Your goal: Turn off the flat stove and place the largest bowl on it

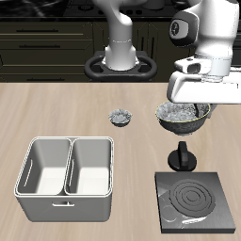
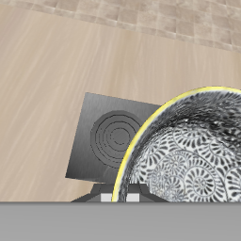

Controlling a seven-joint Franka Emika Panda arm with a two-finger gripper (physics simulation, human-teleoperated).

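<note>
Gripper (image 1: 185, 117) holding largest bowl (image 2: 188, 151), flat stove (image 2: 105, 139) grey

Simulated kitchen scene: dark cabinet fronts (image 1: 47, 42) along the back, pale wood-grain tabletop (image 1: 56, 113), dark grey flat square stove with concentric ring burner (image 1: 193, 200), speckled grey-white bowls (image 1: 120, 117), and a white two-compartment bin (image 1: 66, 168).

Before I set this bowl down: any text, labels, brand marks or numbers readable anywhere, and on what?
None readable in either view.
The flat stove: only grey concentric burner rings, no markings.
The largest bowl, under the gripper: a speckled pattern, no lettering.
The white two-compartment bin: plain.
The small bowl: too small to tell any mark.
</note>
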